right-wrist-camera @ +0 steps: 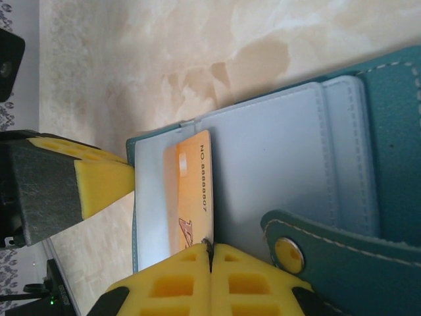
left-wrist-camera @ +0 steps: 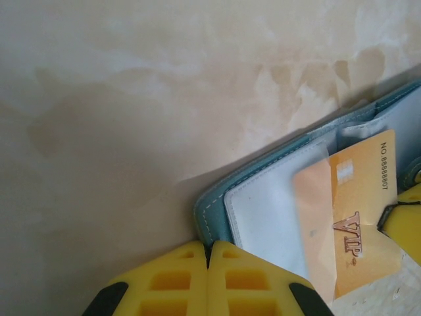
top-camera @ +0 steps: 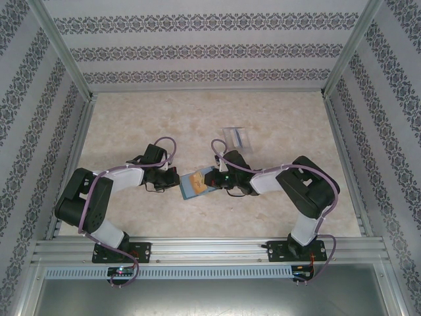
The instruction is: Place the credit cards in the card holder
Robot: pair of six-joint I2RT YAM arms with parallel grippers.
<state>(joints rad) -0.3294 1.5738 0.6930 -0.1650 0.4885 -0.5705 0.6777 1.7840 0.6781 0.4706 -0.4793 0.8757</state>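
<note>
Right gripper (right-wrist-camera: 210, 253) pinches one card (right-wrist-camera: 191, 191) half inside the holder (right-wrist-camera: 283, 145); left gripper (left-wrist-camera: 208, 260) clamps the holder's edge. More probably remain

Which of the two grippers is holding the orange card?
The right gripper: it is shut on the end of the orange card. The left gripper instead pinches the edge of the teal wallet.
</note>
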